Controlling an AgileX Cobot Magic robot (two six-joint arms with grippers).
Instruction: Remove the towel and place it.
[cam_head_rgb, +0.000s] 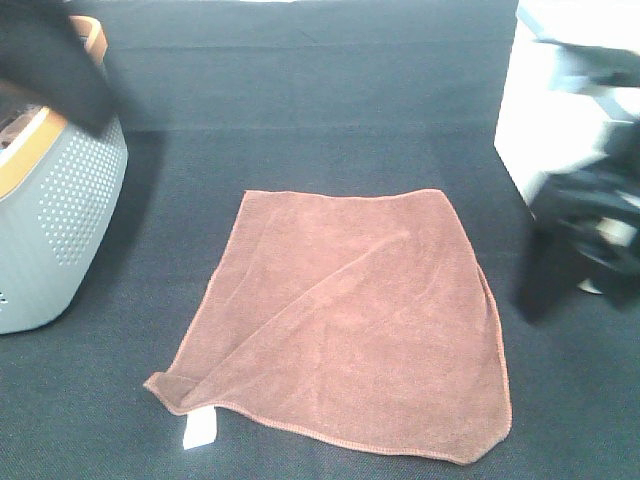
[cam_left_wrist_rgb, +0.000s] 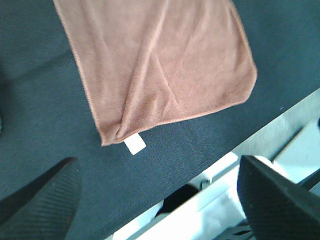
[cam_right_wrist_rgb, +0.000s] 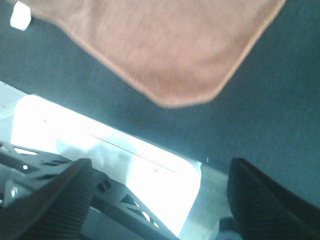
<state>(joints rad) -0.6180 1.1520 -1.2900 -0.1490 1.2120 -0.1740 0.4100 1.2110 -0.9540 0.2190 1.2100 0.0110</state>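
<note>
The towel (cam_head_rgb: 350, 320) lies spread almost flat on the dark surface (cam_head_rgb: 330, 120), and neither tool touches it, so the step in hand looks like the end of the placing: letting go cleanly and backing the arms off without snagging the cloth. Taking the towel as the landmark and starting at its near edge, the white tag (cam_head_rgb: 199, 431) pokes out just beyond the near-left corner, where the hem curls over in a small fold. A good finish leaves that corner alone unless the fold matters; if it does, a light pinch at the tag corner and a short pull away from the towel's centre would flatten it. A soft crease runs from that corner diagonally up across the middle. The cloth is close to square, so it has no strong long axis; its sides run slightly skewed, its near edge slanting down toward the right and its far edge lying nearly level. The left tool (cam_left_wrist_rgb: 155, 200), seen from its wrist camera, has its jaws spread wide and empty above the surface on the tag side of the towel. The right tool (cam_right_wrist_rgb: 160, 200) is likewise wide open and empty, off the towel's rounded near-right corner. Far left of the towel stands the grey perforated basket (cam_head_rgb: 70, 200), well apart from it.
</note>
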